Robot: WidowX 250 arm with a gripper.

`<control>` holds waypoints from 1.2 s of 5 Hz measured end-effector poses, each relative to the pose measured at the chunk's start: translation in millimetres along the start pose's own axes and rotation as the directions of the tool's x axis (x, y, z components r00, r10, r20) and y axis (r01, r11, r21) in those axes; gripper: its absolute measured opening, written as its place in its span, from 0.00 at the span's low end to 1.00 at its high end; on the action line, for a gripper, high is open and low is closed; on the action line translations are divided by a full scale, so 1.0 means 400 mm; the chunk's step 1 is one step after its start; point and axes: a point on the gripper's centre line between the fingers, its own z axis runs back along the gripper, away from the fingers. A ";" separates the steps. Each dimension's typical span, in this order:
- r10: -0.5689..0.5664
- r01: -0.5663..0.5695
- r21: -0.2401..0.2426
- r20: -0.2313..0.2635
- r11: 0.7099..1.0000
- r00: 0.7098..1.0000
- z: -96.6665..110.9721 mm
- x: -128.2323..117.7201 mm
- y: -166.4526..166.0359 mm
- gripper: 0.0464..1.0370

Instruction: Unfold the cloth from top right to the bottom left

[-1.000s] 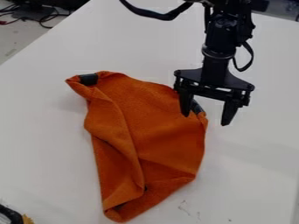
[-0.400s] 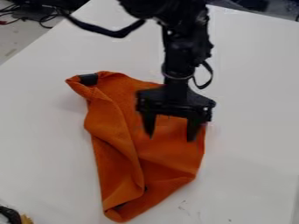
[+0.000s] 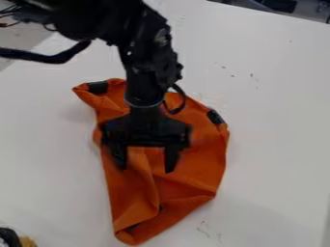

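Camera view: my black two-finger hand is spread and empty above the rumpled orange cloth, inward from the left edge of the white bench. Folds remain to be opened. Its long axis points toward the bench's near edge, narrowing that way.

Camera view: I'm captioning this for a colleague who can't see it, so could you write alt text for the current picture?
A black robot gripper hangs open over the middle of a creased, partly folded orange cloth on a white table. Dark patches show near the cloth's upper left and upper right corners.
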 end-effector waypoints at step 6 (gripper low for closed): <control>-0.036 0.037 0.039 -0.021 0.999 0.999 -0.012 0.014 0.033 0.02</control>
